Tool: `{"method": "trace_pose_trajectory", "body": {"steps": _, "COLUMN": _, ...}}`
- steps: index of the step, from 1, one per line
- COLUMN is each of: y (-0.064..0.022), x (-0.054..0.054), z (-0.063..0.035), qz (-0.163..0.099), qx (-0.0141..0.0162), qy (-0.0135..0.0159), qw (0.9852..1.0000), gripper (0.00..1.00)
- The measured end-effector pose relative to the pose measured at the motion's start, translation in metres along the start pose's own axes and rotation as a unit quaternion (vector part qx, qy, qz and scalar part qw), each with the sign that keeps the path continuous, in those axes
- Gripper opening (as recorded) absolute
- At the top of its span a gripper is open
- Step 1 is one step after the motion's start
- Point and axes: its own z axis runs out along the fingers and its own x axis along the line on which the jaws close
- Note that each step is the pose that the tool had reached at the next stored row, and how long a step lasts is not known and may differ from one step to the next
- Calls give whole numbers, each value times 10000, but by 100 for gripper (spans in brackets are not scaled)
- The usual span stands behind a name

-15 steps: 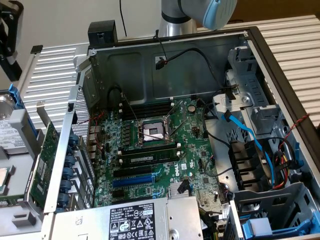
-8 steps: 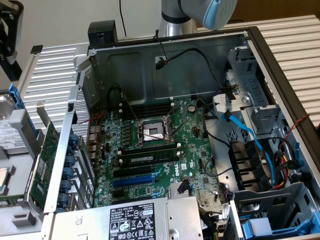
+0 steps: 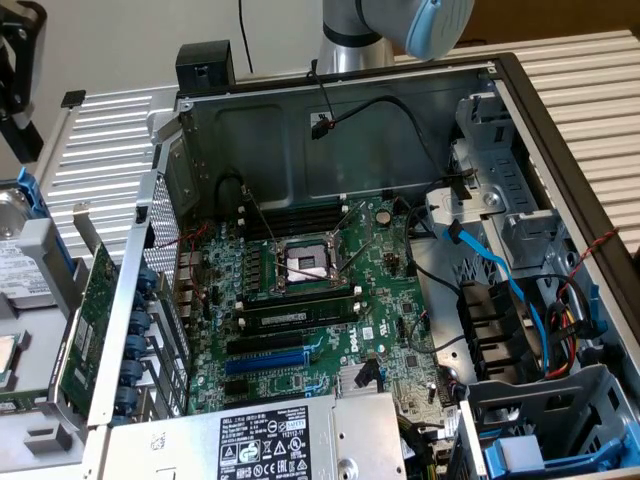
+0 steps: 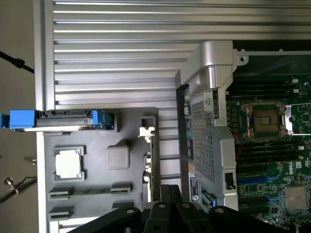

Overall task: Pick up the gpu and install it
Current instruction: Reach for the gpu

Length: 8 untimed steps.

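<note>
At the far edge of the exterior view, the robot arm shows a smooth silver-grey metal tube point(image 3: 345, 50), round in section, with soft vertical highlights along its sheen. Just to the exterior view's right of it sits a bulging grey joint housing point(image 3: 395, 15), closed by a rounded light-blue plastic end cap point(image 3: 437, 25) whose rim meets the grey shell in a clean seam. In the wrist view the matte black metal gripper point(image 4: 170, 196) appears as a cluster of angular link bars layered side by side. Each bar carries a small round pivot pin point(image 4: 130, 211) with a pale glint, and the bars narrow to blocky, flat-faced black tips.
</note>
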Motion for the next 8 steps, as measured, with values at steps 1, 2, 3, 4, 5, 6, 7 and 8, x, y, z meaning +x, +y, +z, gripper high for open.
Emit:
{"method": "trace_pose_trajectory", "body": {"steps": 1, "y": -28, "x": -1, "z": -1, "qz": 0, "qx": -4, "qy": 0, "qw": 10000, "gripper": 11}}
{"method": "trace_pose_trajectory", "body": {"steps": 2, "y": -60, "x": -2, "z": -2, "qz": 1, "qx": -7, "qy": 0, "qw": 10000, "gripper": 11}}
{"method": "trace_pose_trajectory", "body": {"steps": 3, "y": -93, "x": -4, "z": -3, "qz": 1, "qx": -8, "qy": 0, "qw": 10000, "gripper": 11}}
{"method": "trace_pose_trajectory", "body": {"steps": 4, "y": -129, "x": -6, "z": -4, "qz": 1, "qx": -8, "qy": 0, "qw": 10000, "gripper": 11}}
{"method": "trace_pose_trajectory", "body": {"steps": 5, "y": -167, "x": -8, "z": -6, "qz": 1, "qx": -8, "qy": 0, "qw": 10000, "gripper": 11}}
{"method": "trace_pose_trajectory", "body": {"steps": 6, "y": -202, "x": -10, "z": -6, "qz": 1, "qx": -8, "qy": 1, "qw": 10000, "gripper": 11}}
{"method": "trace_pose_trajectory", "body": {"steps": 7, "y": -231, "x": -11, "z": -5, "qz": 2, "qx": -7, "qy": 1, "qw": 10000, "gripper": 11}}
{"method": "trace_pose_trajectory", "body": {"steps": 8, "y": -255, "x": -11, "z": -2, "qz": 3, "qx": -8, "qy": 0, "qw": 10000, "gripper": 11}}
